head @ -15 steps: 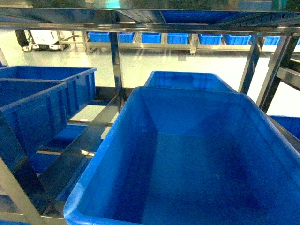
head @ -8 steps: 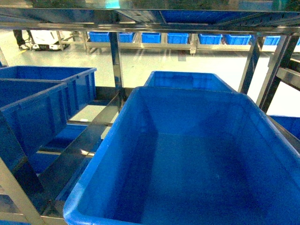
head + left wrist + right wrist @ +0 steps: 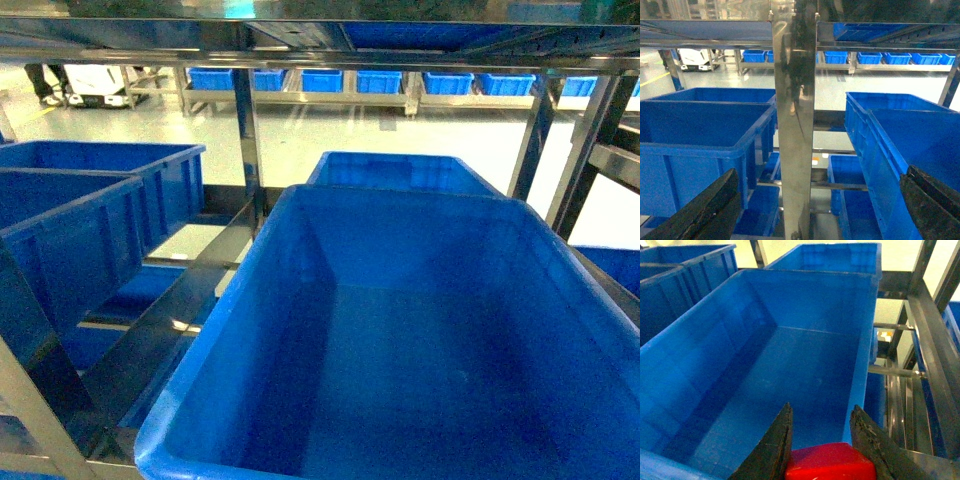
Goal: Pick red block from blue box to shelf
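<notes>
Red block (image 3: 830,461) sits pinched between the right gripper (image 3: 822,440) fingers above the blue box (image 3: 860,370) near its right wall, shelf (image 3: 795,125) upright beyond (left gripper (image 3: 815,210) spread wide), ribbed crates (image 3: 90,200) behind.

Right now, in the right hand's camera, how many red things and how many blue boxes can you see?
Red: 1, the red block in the right gripper.
Blue: 4, the blue box in front, the box behind it, and two ribbed crates at left.
Total: 5. The blue bits at the right edge are too cut off to count.
</notes>
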